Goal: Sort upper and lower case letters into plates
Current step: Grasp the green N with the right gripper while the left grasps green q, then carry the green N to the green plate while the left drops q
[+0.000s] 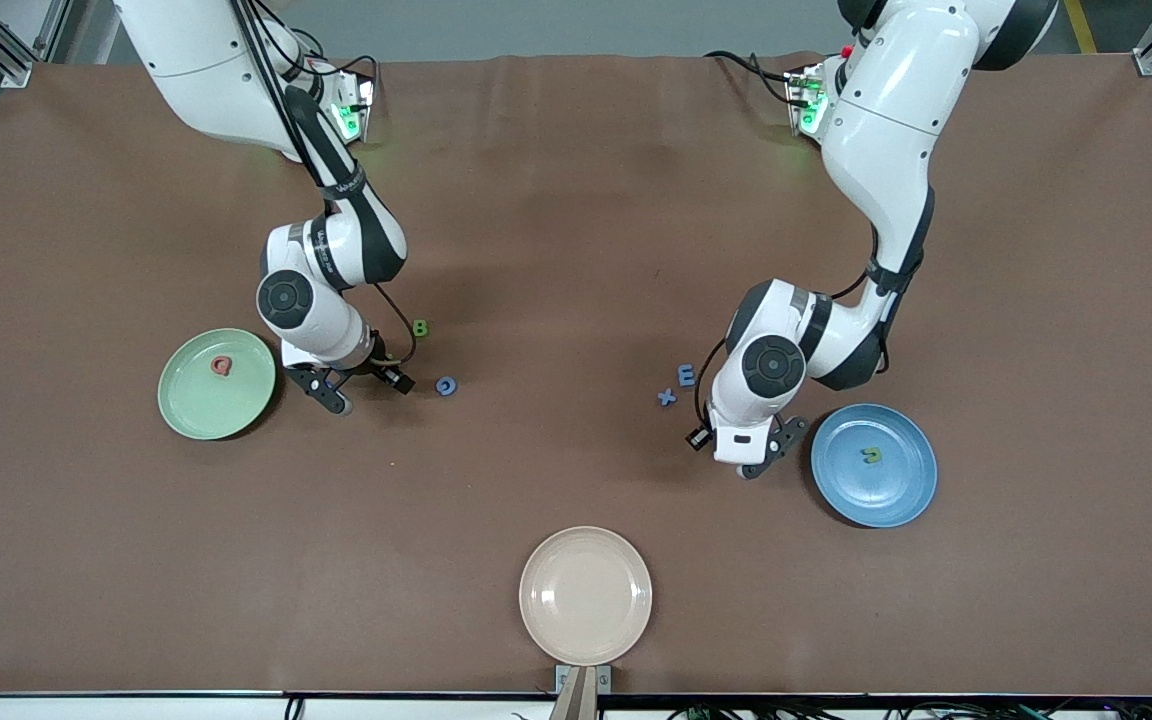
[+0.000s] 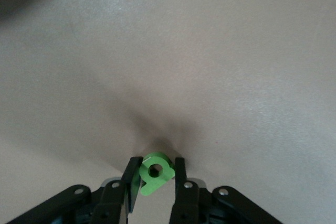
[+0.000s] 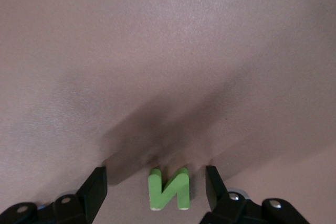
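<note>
Left gripper (image 2: 154,182) pinches a green letter (image 2: 156,172) by its edges, beside the blue plate (image 1: 911,496); it may twist loose. Right gripper (image 3: 156,190), jaws wide apart, straddles a green N (image 3: 169,189) unheld; closing off-centre could flick it away.

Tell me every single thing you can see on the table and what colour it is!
Pale green plate: one, toward the right arm's end, pink letter in it.
Blue plate: one, toward the left arm's end, green letter in it.
Beige plate: one, nearest the front camera.
Loose blue letters: three; a ring-shaped one near the right arm, an E and an x near the left arm.
Loose green letters: two; a B on the cloth, an N between the right jaws.
Held green letter: one, clamped in the left jaws.
Brown table: one.
Right gripper: open, beside the pale green plate.
Left gripper: shut, beside the blue plate.
</note>
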`<state>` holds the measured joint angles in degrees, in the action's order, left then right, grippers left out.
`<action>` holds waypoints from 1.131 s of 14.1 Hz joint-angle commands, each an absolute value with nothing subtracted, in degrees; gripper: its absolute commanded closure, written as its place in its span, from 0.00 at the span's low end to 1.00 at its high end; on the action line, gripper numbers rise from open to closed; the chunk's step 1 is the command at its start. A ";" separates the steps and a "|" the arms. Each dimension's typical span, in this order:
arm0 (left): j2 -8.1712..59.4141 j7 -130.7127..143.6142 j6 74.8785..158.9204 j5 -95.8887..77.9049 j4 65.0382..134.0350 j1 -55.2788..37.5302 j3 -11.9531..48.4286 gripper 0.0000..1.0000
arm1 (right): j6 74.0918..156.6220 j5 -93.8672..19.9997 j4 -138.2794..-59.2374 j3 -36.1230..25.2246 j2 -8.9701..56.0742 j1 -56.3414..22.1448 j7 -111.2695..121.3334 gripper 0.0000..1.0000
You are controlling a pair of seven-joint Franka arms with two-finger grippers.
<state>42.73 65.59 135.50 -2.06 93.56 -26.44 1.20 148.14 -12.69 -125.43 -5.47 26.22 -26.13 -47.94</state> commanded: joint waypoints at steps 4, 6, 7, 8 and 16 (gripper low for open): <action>38.34 60.33 131.41 -2.46 90.09 -21.64 0.79 1.00 | 143.89 -13.54 -125.95 -6.06 25.49 -27.60 -48.25 0.36; 36.57 52.68 127.03 -2.46 90.00 -17.69 0.70 1.00 | 143.61 -13.54 -126.03 -6.15 25.49 -27.60 -48.25 0.46; 36.13 48.47 125.09 -2.46 89.91 -15.58 0.70 1.00 | 143.61 -13.54 -125.95 -6.15 25.49 -27.60 -48.16 0.49; 35.95 43.29 124.29 -2.46 90.17 -13.12 0.70 1.00 | 143.61 -13.45 -125.95 -6.15 25.58 -27.60 -48.08 0.53; 39.55 28.30 124.10 2.02 90.09 -3.87 0.53 0.99 | 142.92 -13.36 -125.60 -6.15 25.05 -27.51 -47.81 0.81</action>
